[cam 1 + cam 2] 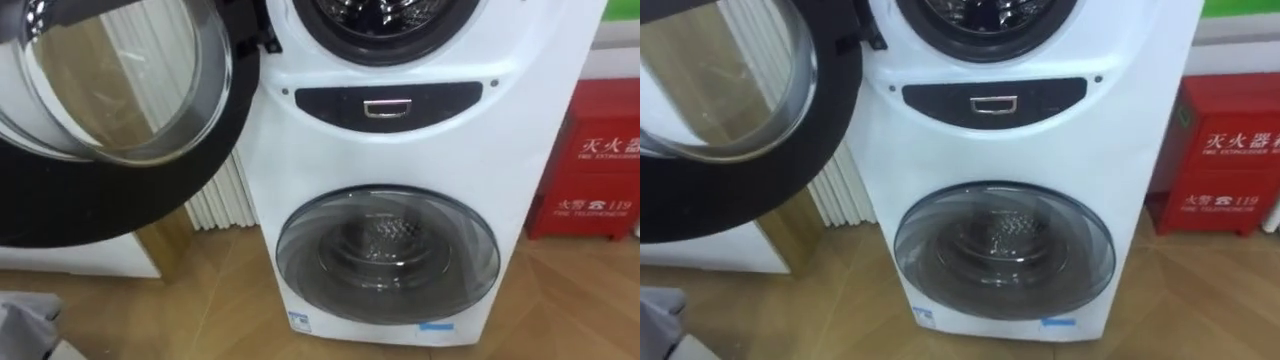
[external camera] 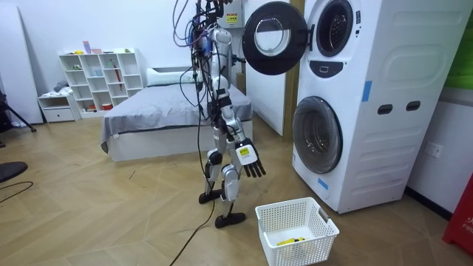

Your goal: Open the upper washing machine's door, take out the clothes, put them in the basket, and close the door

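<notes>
Fingers straight and spread, holding nothing, the right hand (image 2: 248,158) hangs low before the robot, which stands facing the stacked washing machine (image 1: 400,150). The upper door (image 1: 110,100) stands open. I cannot tell what lies in the upper drum (image 1: 385,12), and 1 yellow item (image 2: 288,241) lies in the white basket (image 2: 314,250) on the floor beside the machine.
</notes>
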You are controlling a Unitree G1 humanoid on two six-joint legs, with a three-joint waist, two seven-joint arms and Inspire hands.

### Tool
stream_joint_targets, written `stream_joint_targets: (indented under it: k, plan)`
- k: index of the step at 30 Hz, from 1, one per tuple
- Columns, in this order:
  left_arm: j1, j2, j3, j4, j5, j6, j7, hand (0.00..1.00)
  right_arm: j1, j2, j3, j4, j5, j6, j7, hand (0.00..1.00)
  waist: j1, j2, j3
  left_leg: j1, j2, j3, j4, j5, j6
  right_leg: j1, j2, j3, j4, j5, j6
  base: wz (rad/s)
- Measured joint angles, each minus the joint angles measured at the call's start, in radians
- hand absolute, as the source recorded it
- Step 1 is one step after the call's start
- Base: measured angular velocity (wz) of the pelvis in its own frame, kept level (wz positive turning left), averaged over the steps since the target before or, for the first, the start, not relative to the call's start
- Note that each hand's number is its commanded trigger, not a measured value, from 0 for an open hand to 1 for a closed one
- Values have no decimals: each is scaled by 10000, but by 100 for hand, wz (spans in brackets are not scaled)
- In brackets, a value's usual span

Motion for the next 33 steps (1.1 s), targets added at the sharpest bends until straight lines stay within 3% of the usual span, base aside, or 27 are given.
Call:
stream_joint_targets:
  k: [6, 9, 12, 19, 24, 29, 31, 33]
  plan:
    - [-648, 516, -7, -1533, 88, 12, 793, 0, 45, -59, -90, -103, -365, -4, 191, 0, -30, -145, 79, -8, -6, -88, -22, -1, 0, 91, 0, -39, -102, 2, -4, 5]
    - [-1127, 567, -18, -2035, 99, 108, 1016, 0, 85, -58, -87, -400, -388, 280, 424, 0, -25, -117, 88, -91, -13, -160, -38, -2, 1, 60, 4, -73, -150, 22, 4, 6]
    - [-1463, 830, -154, -2284, 543, 178, 1422, 0, 80, -59, -90, -481, -846, 375, 441, 0, -86, -185, 50, -178, -19, -210, -32, 0, 3, 2, 2, -92, -153, 37, 4, 4]
    - [-2271, 1164, -735, -2668, 286, 173, 1947, 0, 111, -63, -94, -1010, -1067, 390, 424, 0, -222, -300, 33, -229, -22, -301, 42, 2, 5, -53, -27, -183, -139, 69, 18, 2]
    - [-2673, 1174, -1665, -2763, 117, 173, 1767, 0, 44, -57, -82, -1477, -1114, 399, 447, 0, -600, -382, 90, -157, -44, -489, 32, 3, 7, 127, -74, -388, -170, 79, 34, 12]
    - [-2671, 1144, -2107, -2798, -375, 170, 1215, 0, -40, -58, 56, -1427, -1107, 419, 583, 0, -620, -503, 170, -176, -60, -505, 62, 27, 42, 61, -96, -410, -156, 79, 35, 2]
    - [-2668, 919, -2146, -2795, -605, 171, 1039, 0, -68, -59, 146, -1396, -1098, 453, 661, 0, -638, -543, 212, -255, -79, -512, 130, 42, 64, 39, -133, -453, -164, 77, 38, 6]
    - [-2573, 421, -2191, -2787, -768, 171, 838, 0, -82, -62, 212, -1361, -1145, 634, 780, 0, -668, -556, 210, -291, -140, -570, 160, 64, 101, 3, -198, -500, -144, 60, 65, 7]
